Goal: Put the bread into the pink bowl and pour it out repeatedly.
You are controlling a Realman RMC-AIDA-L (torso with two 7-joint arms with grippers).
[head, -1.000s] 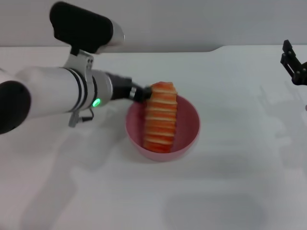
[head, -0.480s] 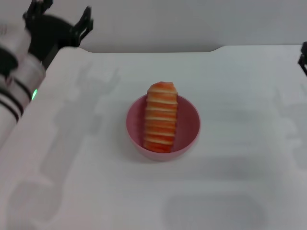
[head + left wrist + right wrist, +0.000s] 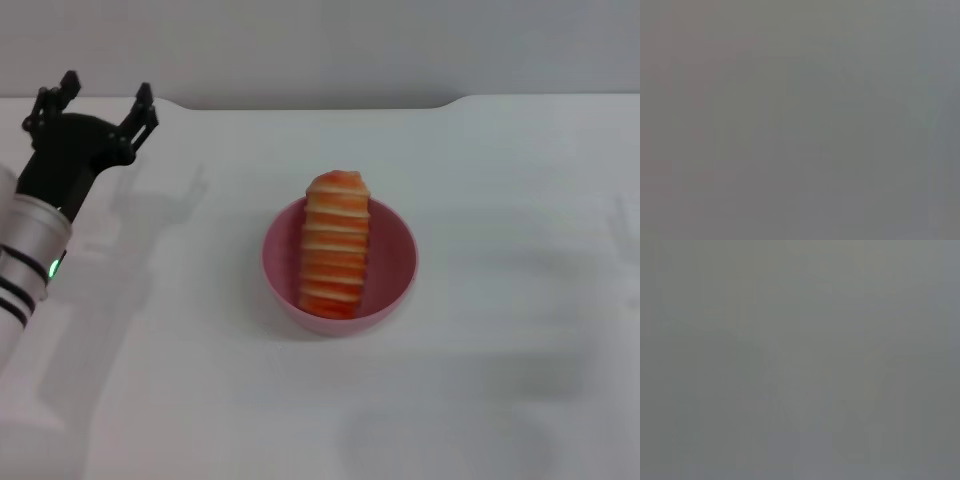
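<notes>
In the head view the pink bowl (image 3: 340,266) stands at the middle of the white table. The bread (image 3: 334,244), an oblong loaf with orange and cream stripes, lies in it, its far end propped on the bowl's far rim. My left gripper (image 3: 95,103) hangs open over the table's far left corner, well away from the bowl, with nothing between its fingers. The right gripper is out of view. Both wrist views show only a plain grey surface.
The white table (image 3: 500,380) spreads around the bowl on all sides. Its far edge meets a grey wall (image 3: 320,45). Nothing else stands on it.
The left arm has let go of the bread and drawn back from the bowl to the far left corner. The right gripper has left the view on the right. Bread and bowl have not moved.
</notes>
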